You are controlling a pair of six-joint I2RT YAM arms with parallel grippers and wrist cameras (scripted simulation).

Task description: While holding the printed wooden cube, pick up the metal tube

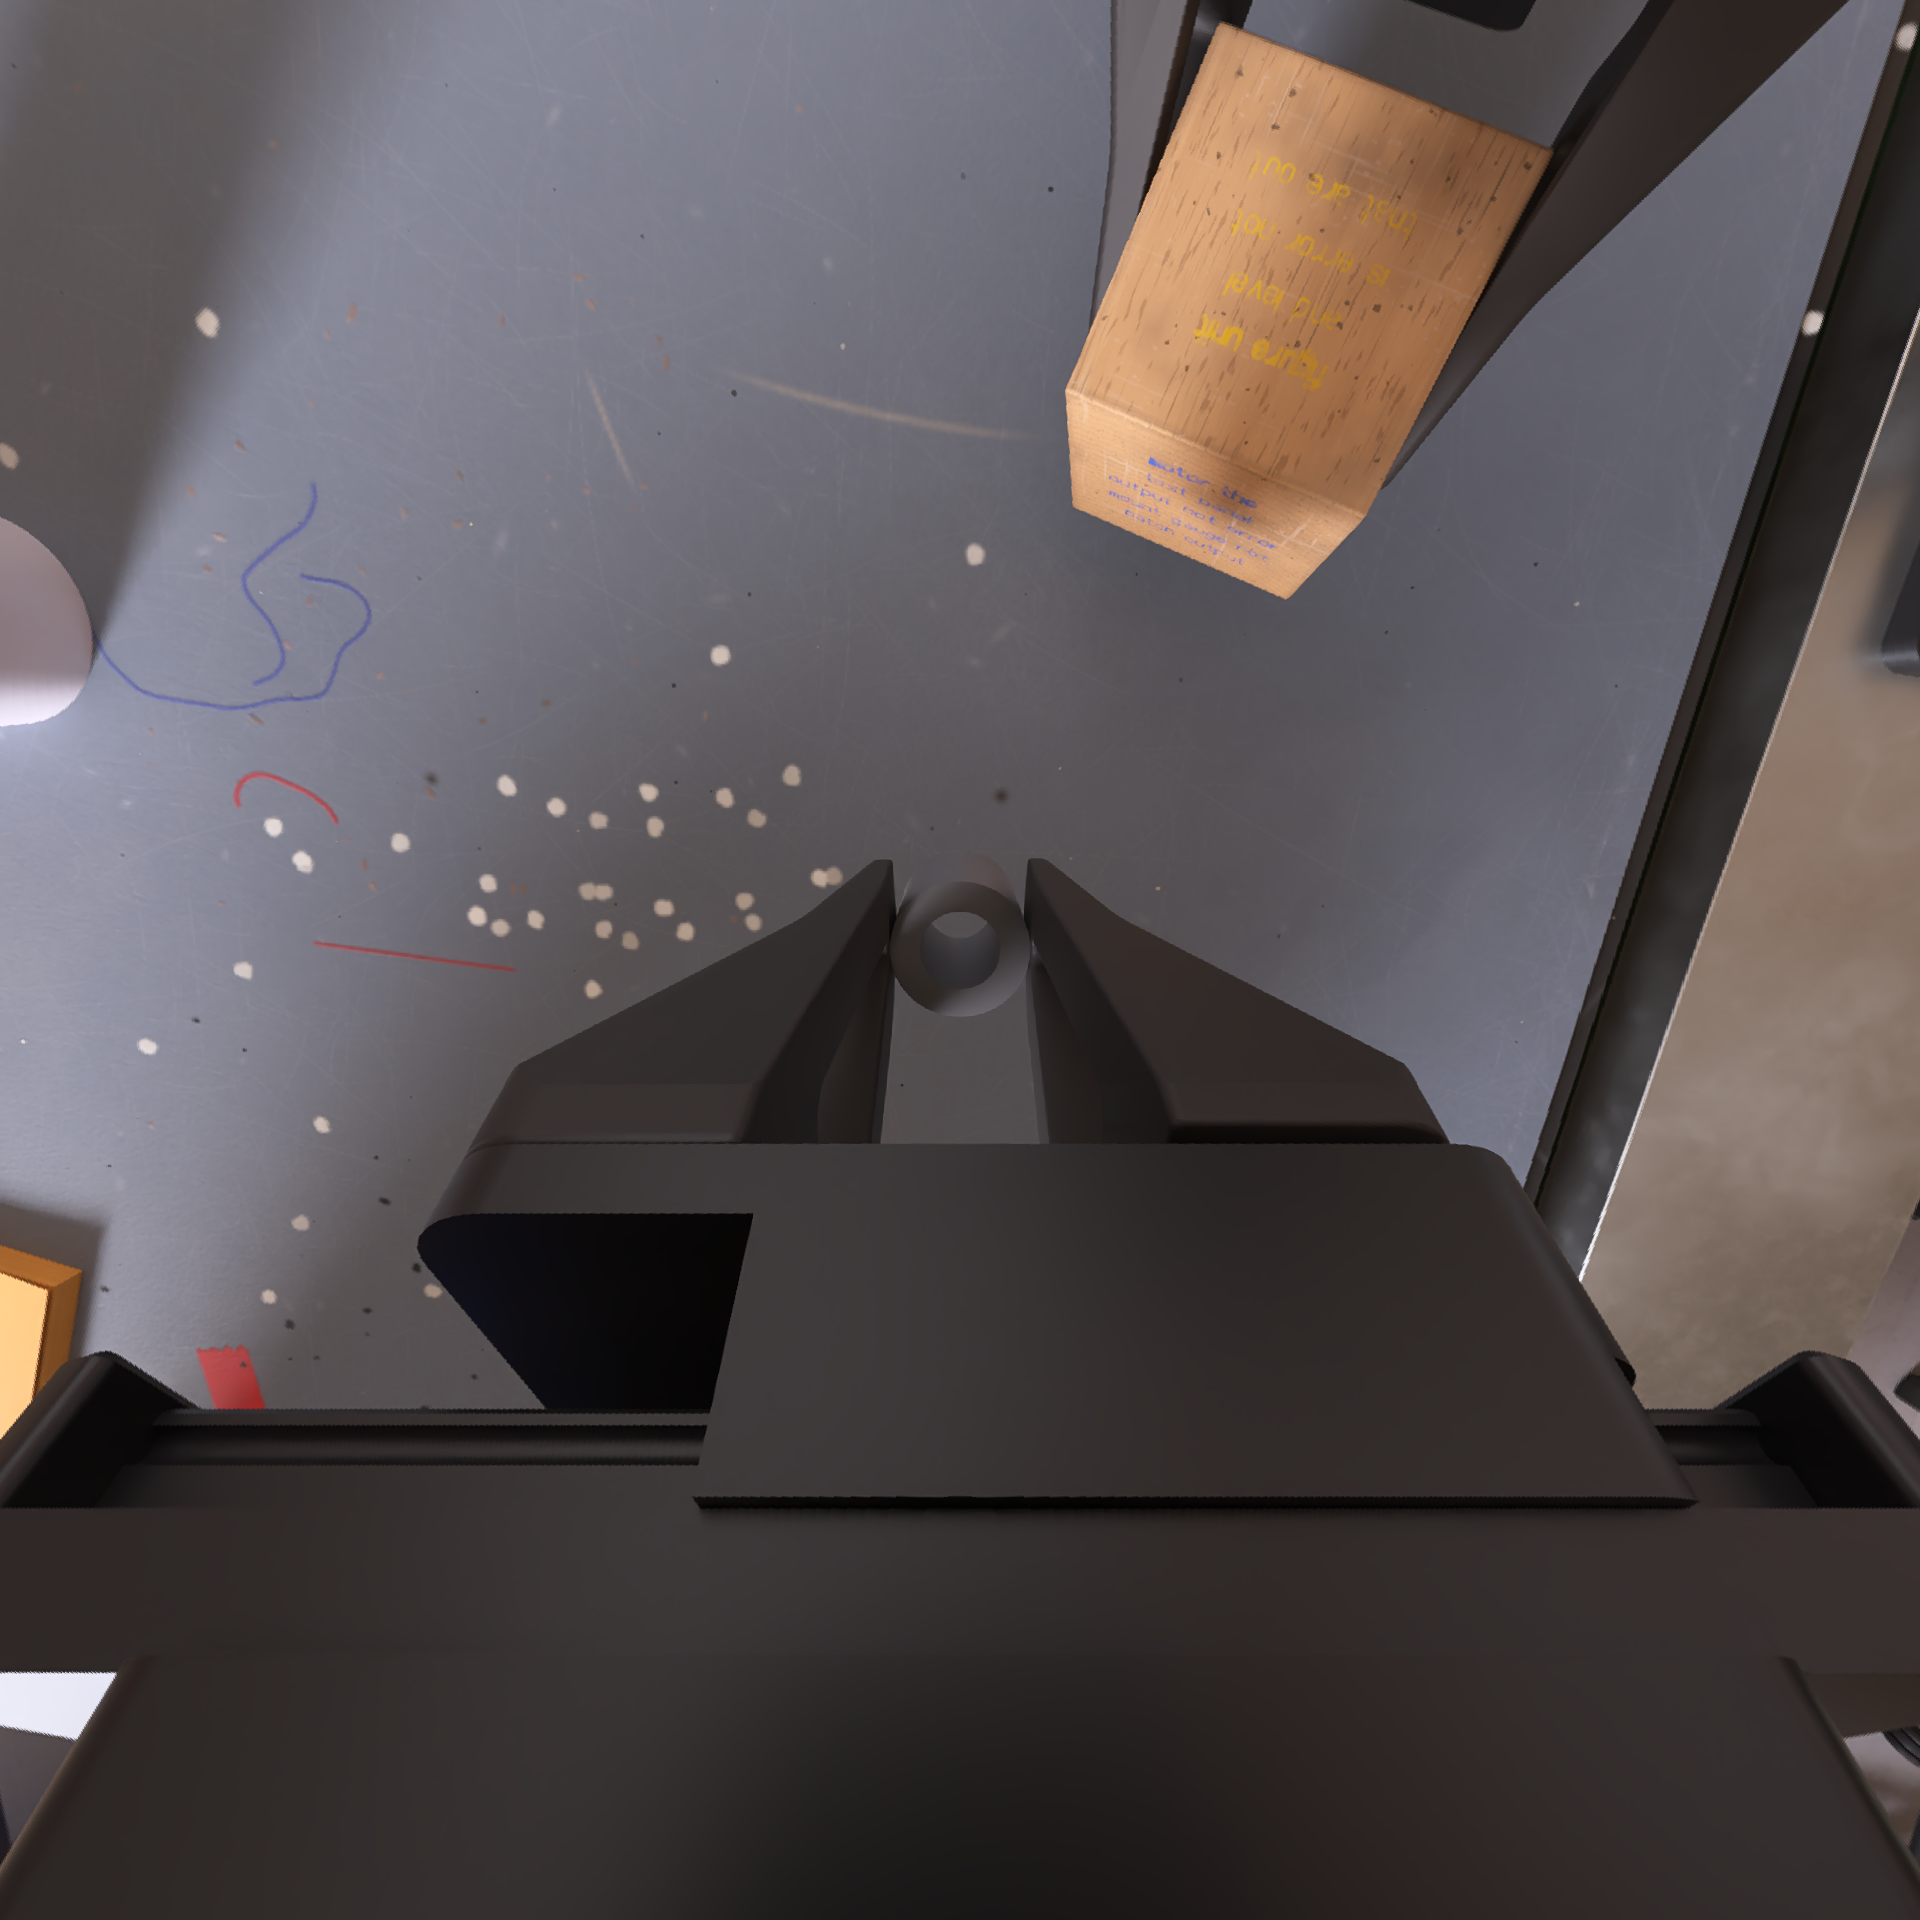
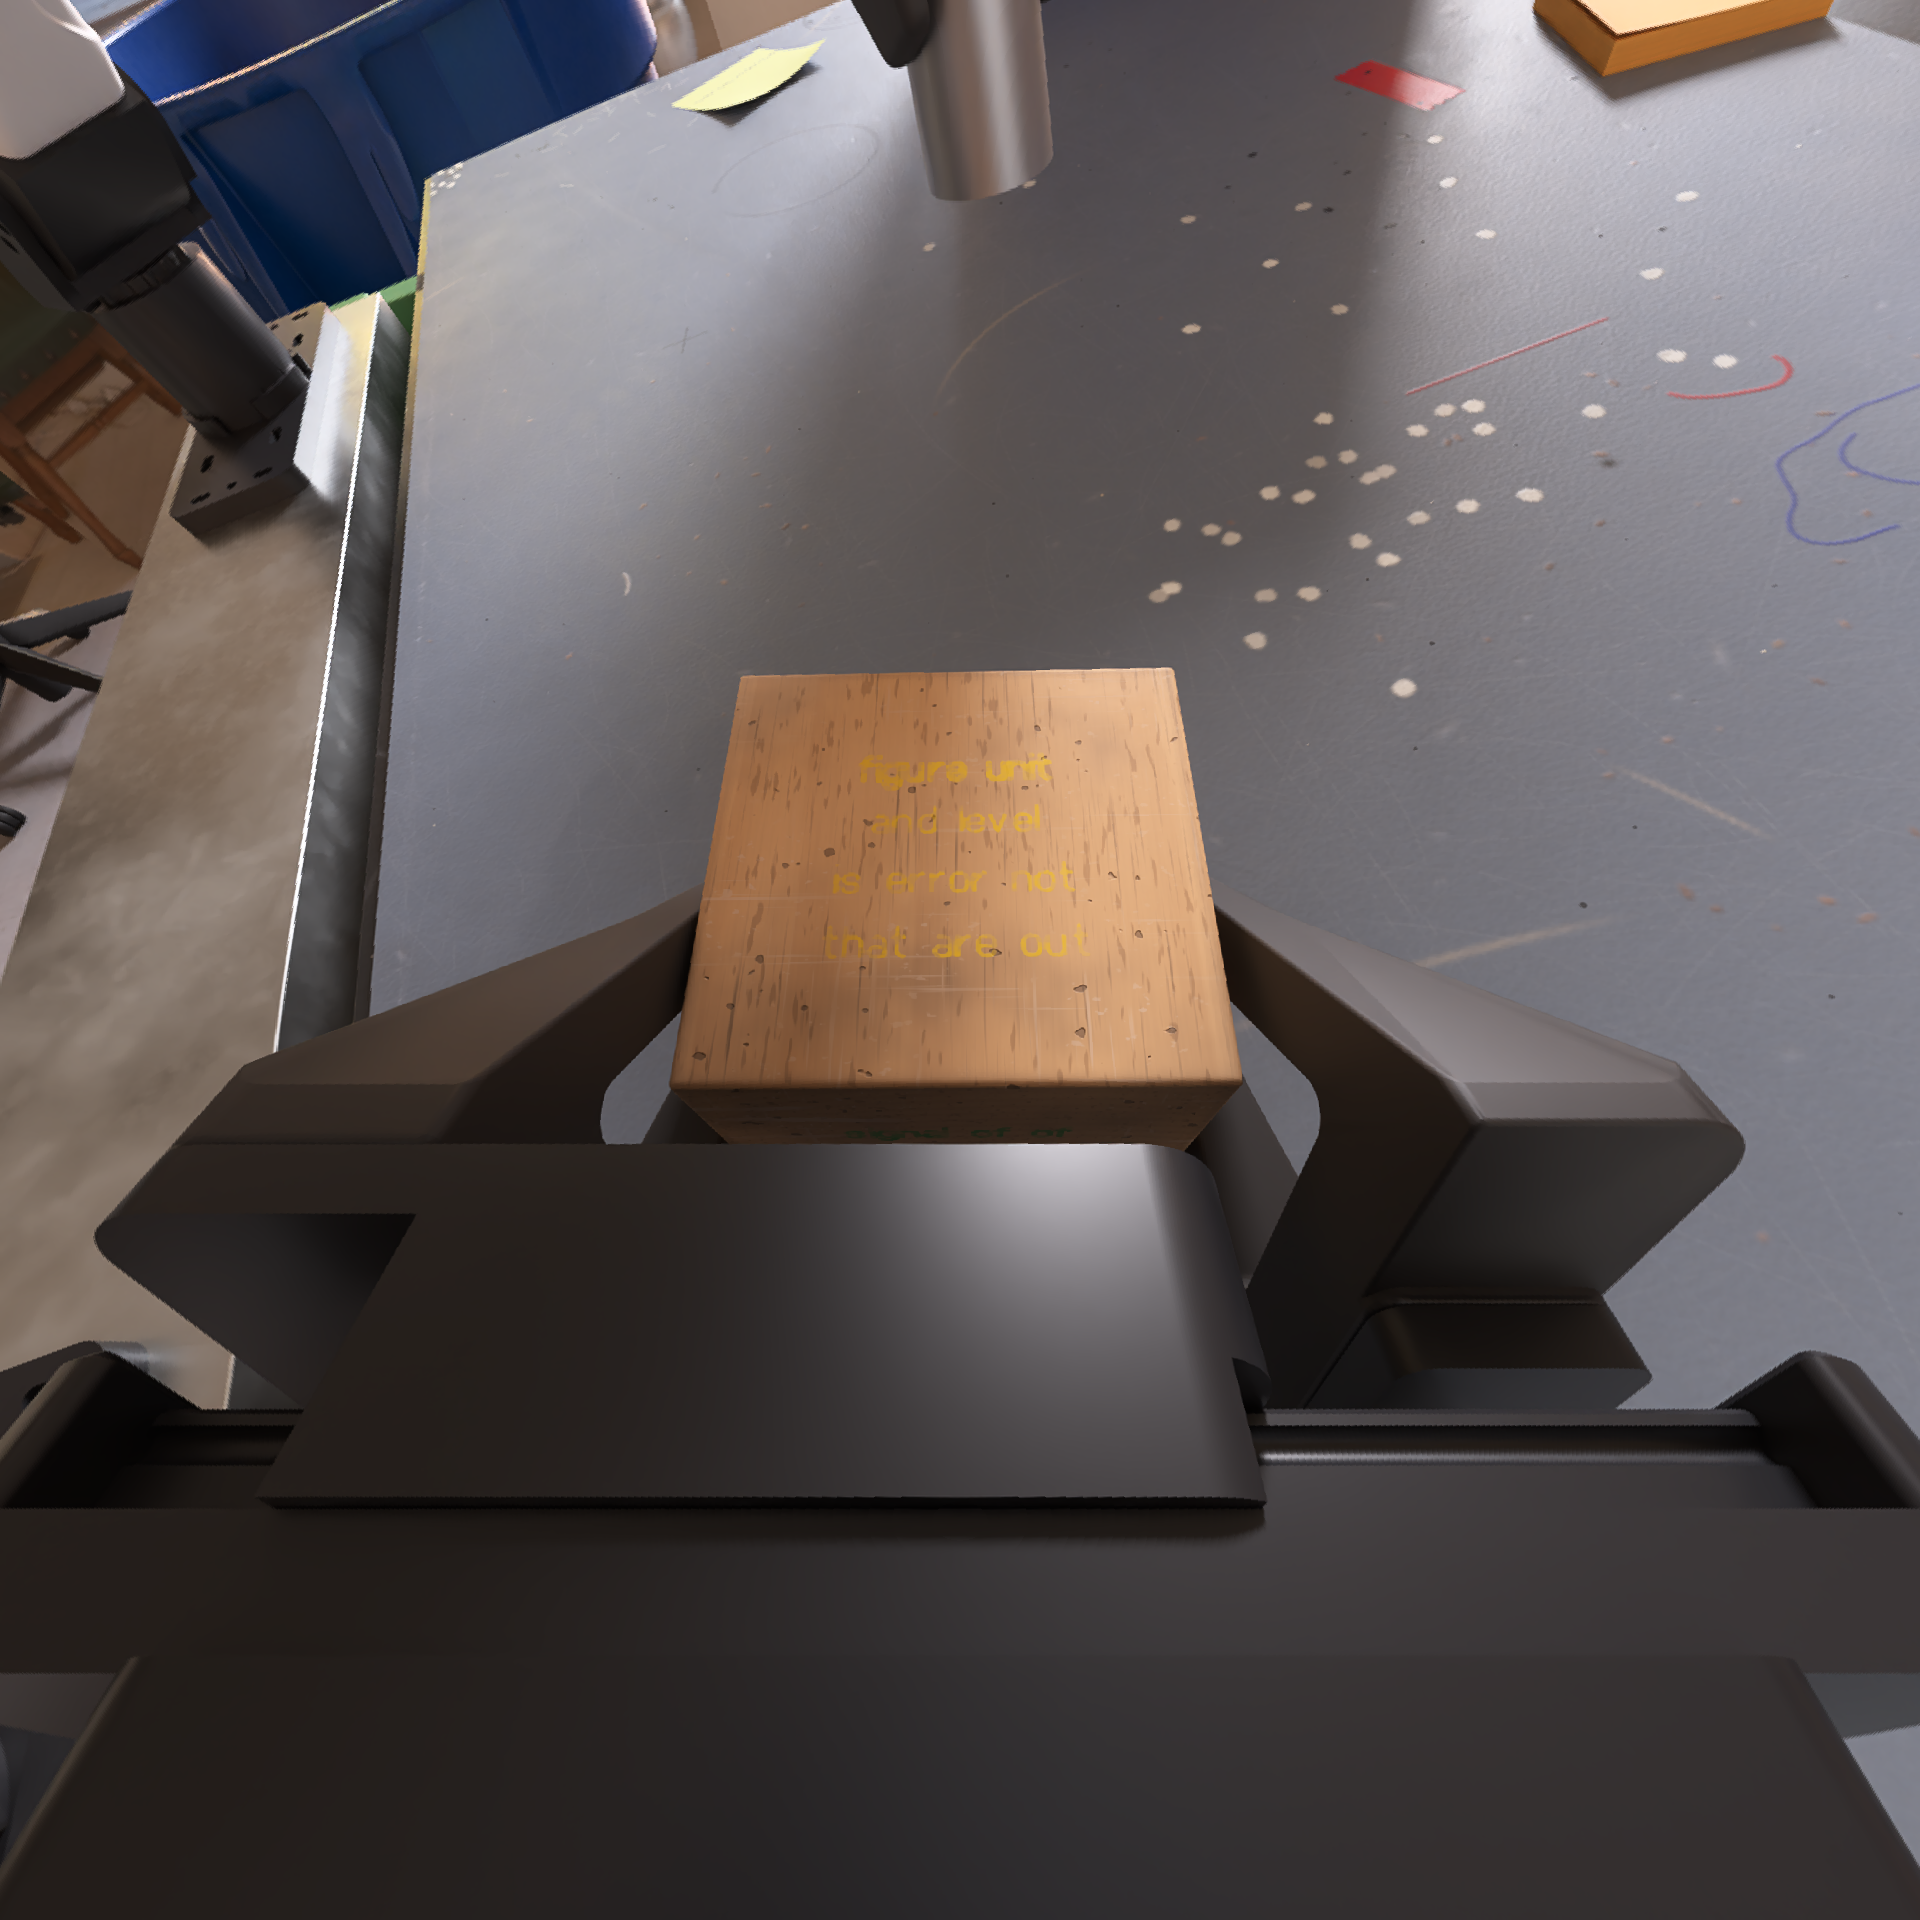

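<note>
Flanking tube (image 1: 958, 954) (end-on): speckled table (image 1: 623, 416), cube (image 1: 1288, 312).

Left wrist cam looks steeply down past its own fingers (image 1: 894, 997) at the table (image 1: 623, 416), close. Right wrist cam looks down and forward, table edge at frame left. Shared: cube (image 1: 1278, 312) upper right in left view, centre in right (image 2: 956, 894); tube (image 1: 958, 951) centre left view, top of right (image 2: 977, 104); same white specks.

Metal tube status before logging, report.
Left gripper shut on grey metal tube. Right gripper shut on printed wooden cube. Both lifted; nothing obstructing.
</note>
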